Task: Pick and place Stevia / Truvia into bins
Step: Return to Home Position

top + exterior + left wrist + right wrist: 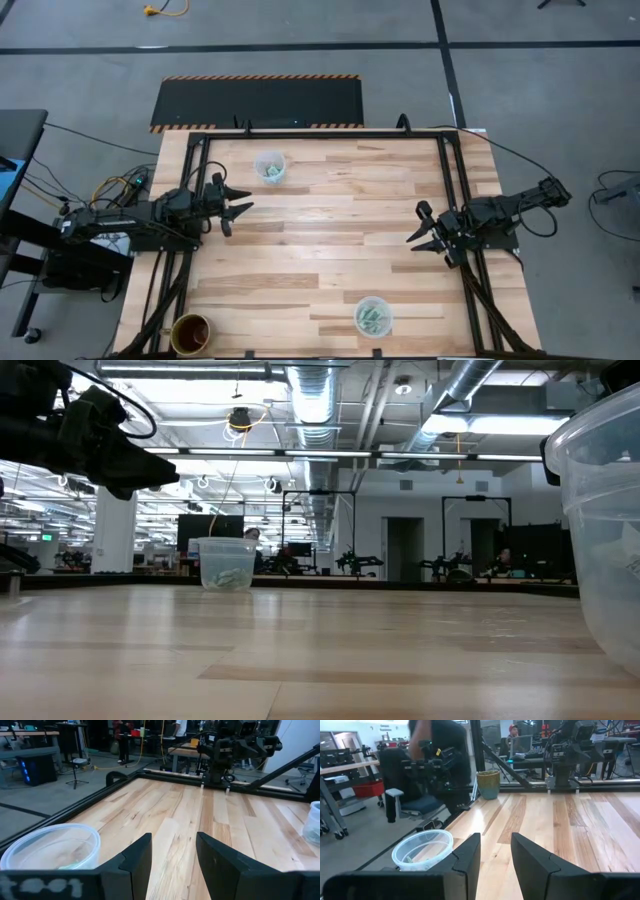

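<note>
homing step, i'd say: left gripper [240,205] mid-left and right gripper [418,225] mid-right, both spread and empty. packets [270,172] sit in the upper cup [257,160] and lower cup [360,308]; next is just parking.

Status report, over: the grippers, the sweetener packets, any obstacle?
Left gripper open, empty, left side. Right gripper open, empty, right side. Packets in top clear cup and bottom clear cup; none seen loose. Brown cup in corner, away from both arms.
</note>
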`<state>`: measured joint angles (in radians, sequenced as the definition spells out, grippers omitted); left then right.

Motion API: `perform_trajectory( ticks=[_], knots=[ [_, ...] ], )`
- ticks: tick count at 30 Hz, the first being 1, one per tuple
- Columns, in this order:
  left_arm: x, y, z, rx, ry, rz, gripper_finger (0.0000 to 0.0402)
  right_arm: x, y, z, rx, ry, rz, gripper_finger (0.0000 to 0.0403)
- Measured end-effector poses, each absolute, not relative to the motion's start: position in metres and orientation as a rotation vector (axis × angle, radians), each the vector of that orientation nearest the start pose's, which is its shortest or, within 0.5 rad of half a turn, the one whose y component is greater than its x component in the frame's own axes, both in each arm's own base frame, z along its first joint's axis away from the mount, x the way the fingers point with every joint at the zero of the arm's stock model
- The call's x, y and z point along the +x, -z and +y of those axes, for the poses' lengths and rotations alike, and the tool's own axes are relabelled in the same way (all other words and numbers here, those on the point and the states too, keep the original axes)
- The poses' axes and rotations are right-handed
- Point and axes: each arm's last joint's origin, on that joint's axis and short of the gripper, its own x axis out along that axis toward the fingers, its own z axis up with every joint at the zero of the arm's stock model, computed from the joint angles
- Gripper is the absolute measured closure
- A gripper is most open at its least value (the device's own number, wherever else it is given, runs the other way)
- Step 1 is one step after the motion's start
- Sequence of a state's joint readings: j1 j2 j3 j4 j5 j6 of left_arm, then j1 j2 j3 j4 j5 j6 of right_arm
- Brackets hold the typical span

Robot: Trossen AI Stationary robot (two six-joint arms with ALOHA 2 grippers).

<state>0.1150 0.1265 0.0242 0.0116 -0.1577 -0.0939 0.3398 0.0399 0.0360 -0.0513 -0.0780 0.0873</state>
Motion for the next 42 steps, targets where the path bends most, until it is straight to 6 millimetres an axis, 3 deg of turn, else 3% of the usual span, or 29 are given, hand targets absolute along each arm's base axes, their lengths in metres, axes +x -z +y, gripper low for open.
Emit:
perform_trajectory(
  ticks=[42],
  knots=[
    [0.1027, -0.1629, 0.0164, -0.054, -0.274, 0.082, 0.0258, 0.0916, -0.1677, 0.0348, 0.079, -0.415, 0.073, 0.0300]
  ],
)
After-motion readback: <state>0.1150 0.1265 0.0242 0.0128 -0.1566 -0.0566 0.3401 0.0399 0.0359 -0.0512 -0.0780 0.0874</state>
